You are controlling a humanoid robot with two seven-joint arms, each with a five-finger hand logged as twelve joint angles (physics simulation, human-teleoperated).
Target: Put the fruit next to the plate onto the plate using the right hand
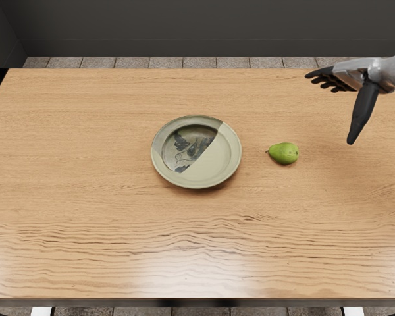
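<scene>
Plate (163, 137) sits mid-counter (79, 217), and the pear (284, 153) lies on the counter near its picture-right side, clear of the rim. The right robot hand (353, 74) hangs at the far right corner, behind the pear, well apart.

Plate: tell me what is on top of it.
Nothing lies on the plate; only its own dark painted pattern shows. The green fruit sits on the table to its right, apart from the rim. The table surface under the plate is covered.
</scene>
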